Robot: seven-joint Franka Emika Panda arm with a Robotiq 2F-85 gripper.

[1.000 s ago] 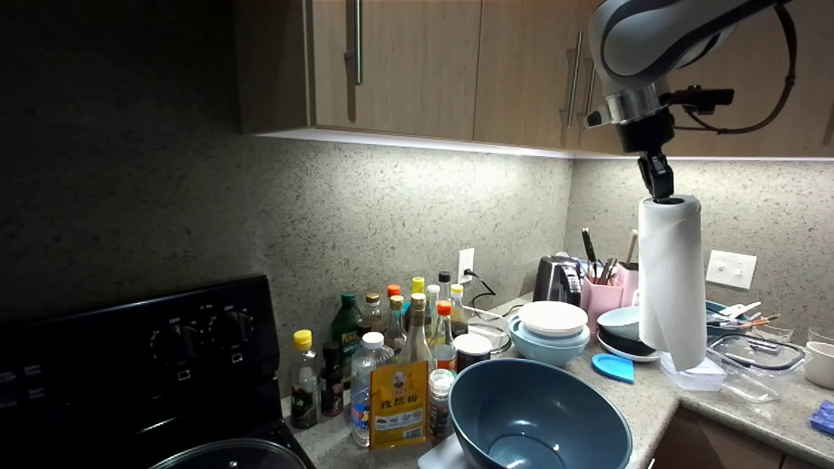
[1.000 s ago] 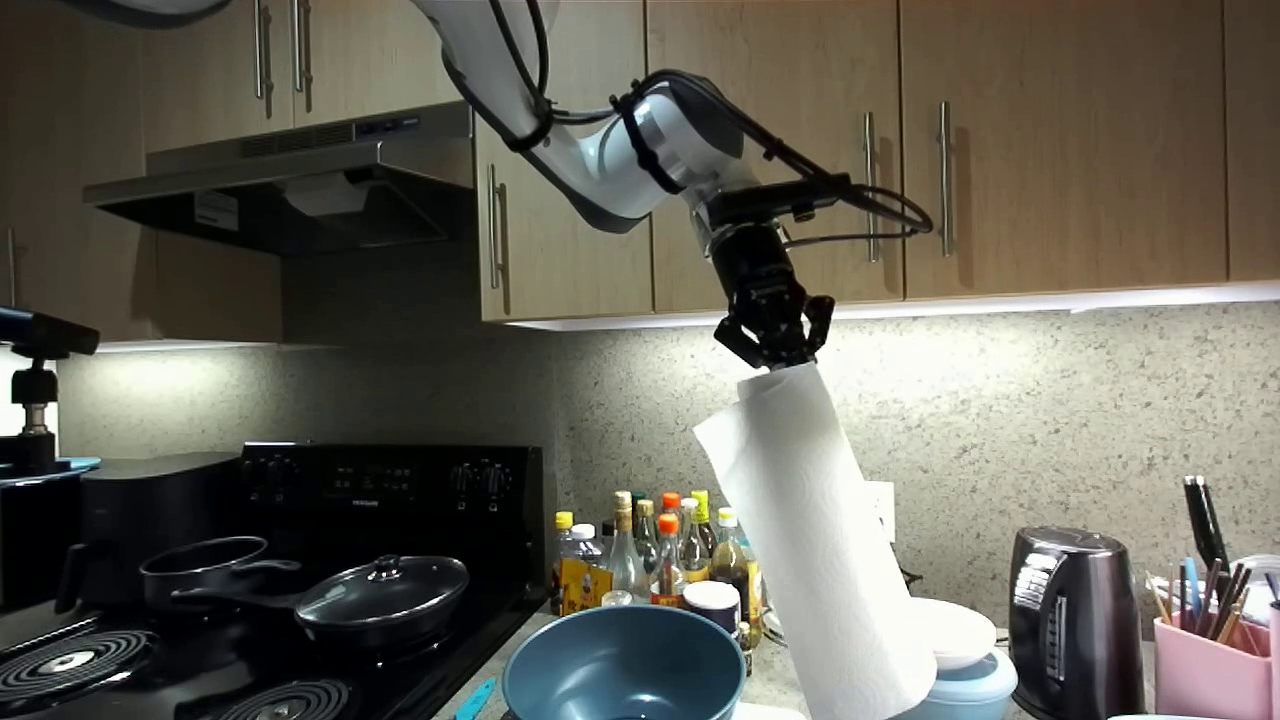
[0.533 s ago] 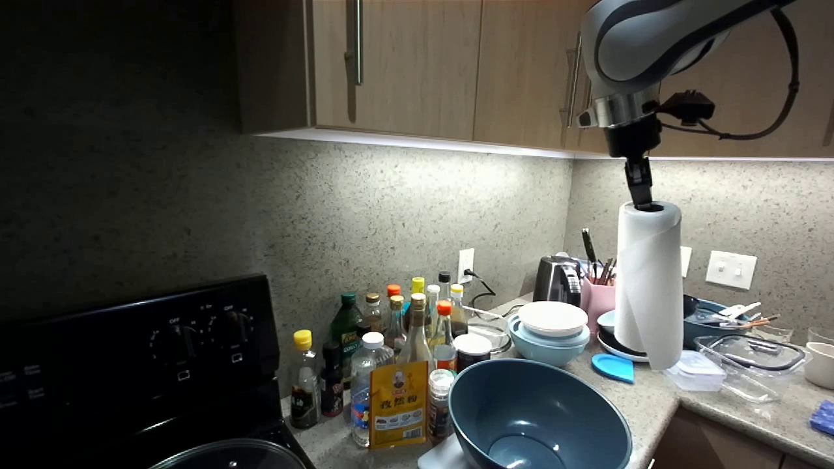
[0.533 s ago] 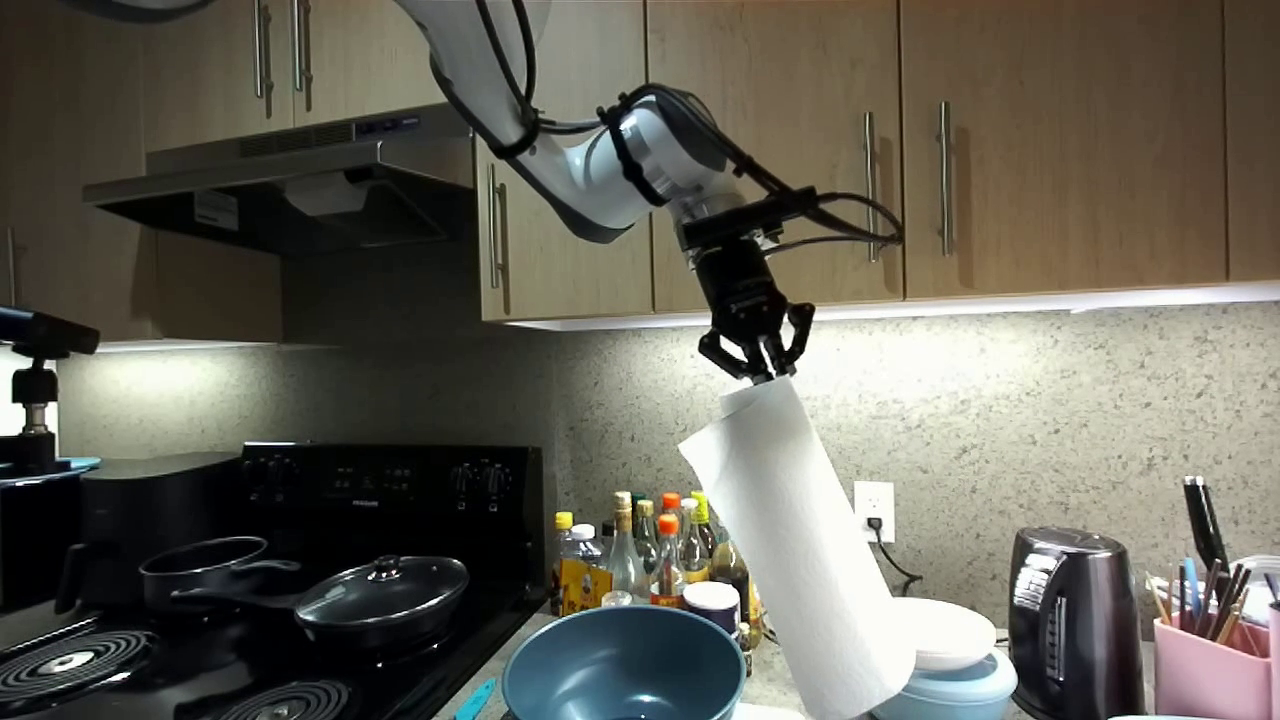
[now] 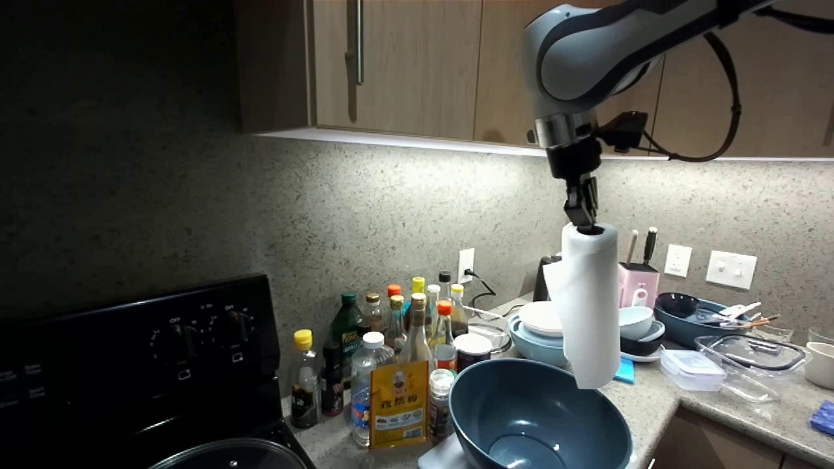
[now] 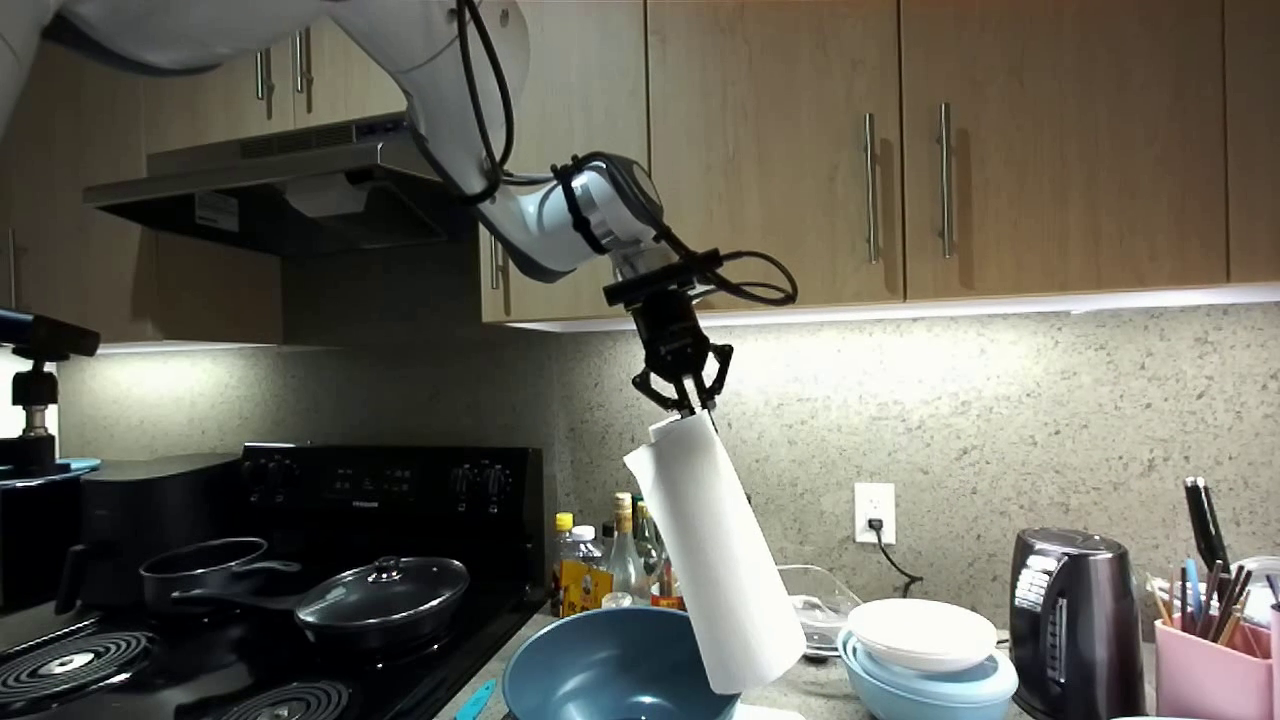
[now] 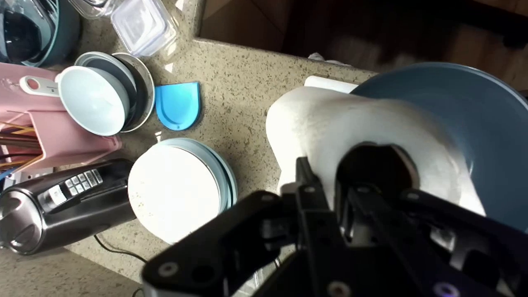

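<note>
My gripper [image 5: 585, 225] is shut on the upper end of a white paper towel roll [image 5: 590, 306]. One finger lies outside the roll and one sits inside its hollow core, pinching the wall, as the wrist view shows [image 7: 328, 181]. The roll hangs in the air with its lower end down. It leans in an exterior view [image 6: 720, 560], with a loose sheet edge standing out near the top. A large dark blue bowl [image 5: 495, 404] stands below the roll, which hides part of the bowl's rim. The bowl also shows in the wrist view [image 7: 495, 144].
Several sauce bottles [image 5: 417, 332] and a yellow packet [image 5: 399, 404] stand by the bowl. White plates on light blue bowls [image 6: 930, 640], a black kettle [image 6: 1075, 610] and a pink utensil holder [image 6: 1215, 665] stand nearby. A stove with a lidded pan [image 6: 385, 600] adjoins. Cabinets [image 6: 780, 130] hang above.
The arm has carried the roll left and somewhat down in both exterior views. The roll now overlaps the blue bowl. The grip on the roll stays shut.
</note>
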